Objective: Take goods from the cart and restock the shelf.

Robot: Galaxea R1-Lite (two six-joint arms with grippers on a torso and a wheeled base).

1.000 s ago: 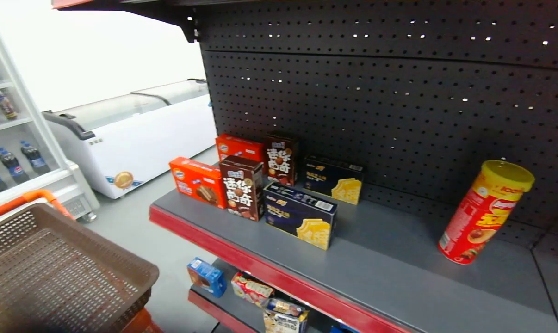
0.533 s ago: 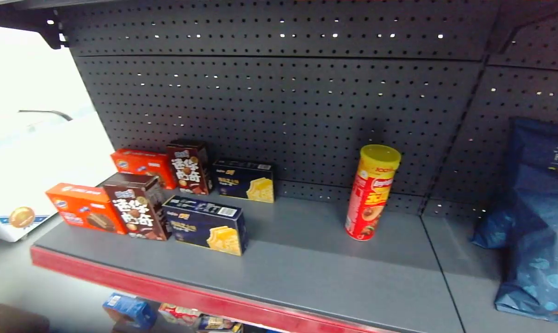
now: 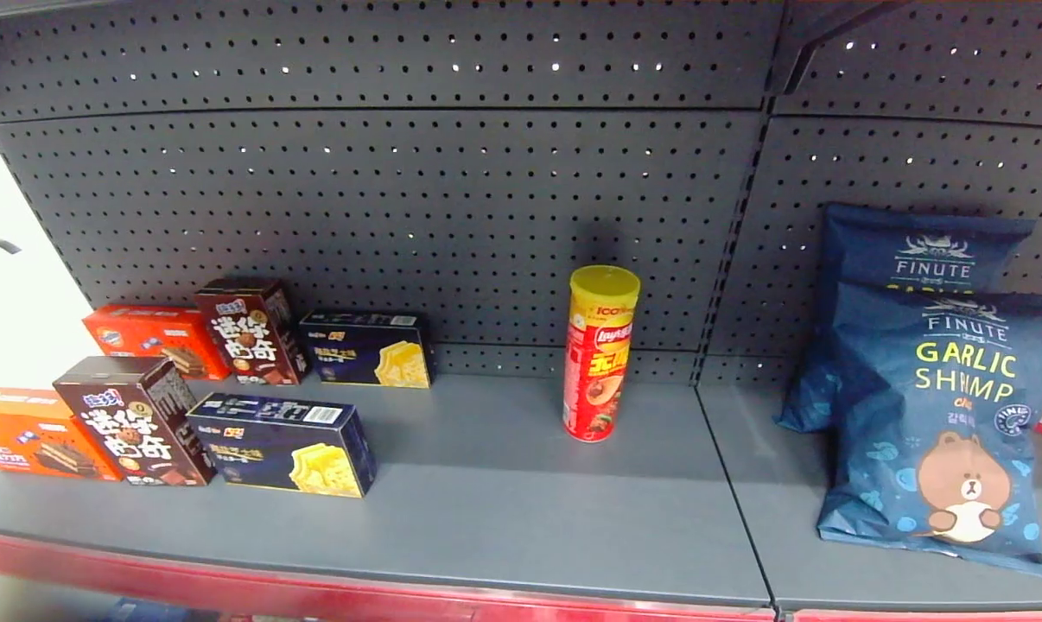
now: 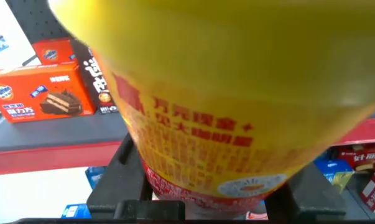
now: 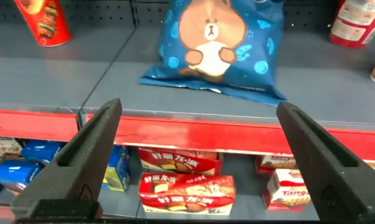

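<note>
Left gripper (image 4: 209,193) clamped on a red-and-yellow crisp tube (image 4: 218,93) in front of the shelf (image 3: 521,501); the head camera had swung right.

The tube sat close against the left wrist camera, black fingers (image 4: 122,183) pressed on both sides, with the orange boxes (image 4: 41,99) beyond it. The right gripper (image 5: 198,106) was spread wide and held nothing, facing the shelf's red edge (image 5: 187,130) before the blue bear bag (image 5: 215,43). Since a second earlier the head view had panned right: cart basket and freezer left it, two blue snack bags (image 3: 944,415) entered. The standing tube (image 3: 600,354) and dark boxes (image 3: 283,445) had not moved on the shelf.
</note>
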